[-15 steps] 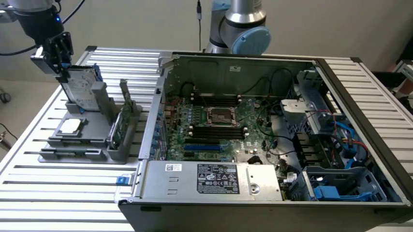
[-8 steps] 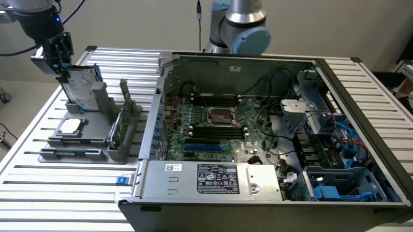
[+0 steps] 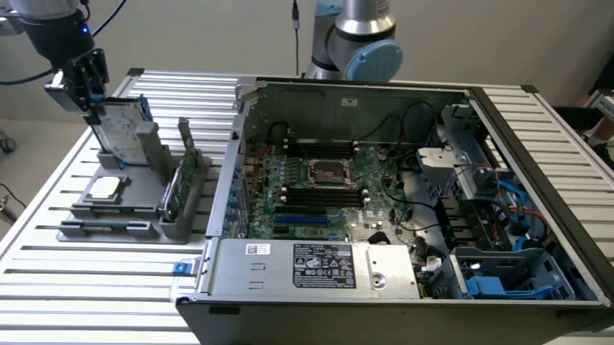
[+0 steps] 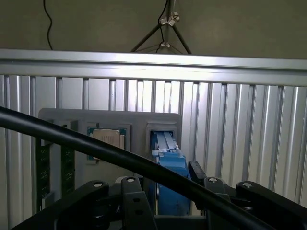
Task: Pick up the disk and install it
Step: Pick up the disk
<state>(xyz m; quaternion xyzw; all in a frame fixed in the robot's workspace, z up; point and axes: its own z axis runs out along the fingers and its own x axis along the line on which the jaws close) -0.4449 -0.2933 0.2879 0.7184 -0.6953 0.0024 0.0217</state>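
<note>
Closest to the wrist camera, a black cable (image 4: pixel 96 148) crosses in front of the gripper (image 3: pixel 88 92), whose jaws stand apart around the top edge of the disk (image 4: pixel 170 165). My worry is that an off-centre close would cock the blue carrier and jam it in its slot. That grey holder (image 3: pixel 115 233) keeps the disk upright, with a square chip (image 3: pixel 106 188) and a green card (image 3: pixel 180 183) alongside.

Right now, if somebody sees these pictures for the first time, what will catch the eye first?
The open computer case on the slatted table, its green motherboard bare, takes the middle and the exterior view's right. On that view's left, the disk stands on end in a grey holder, with the black gripper open at its upper end.
</note>
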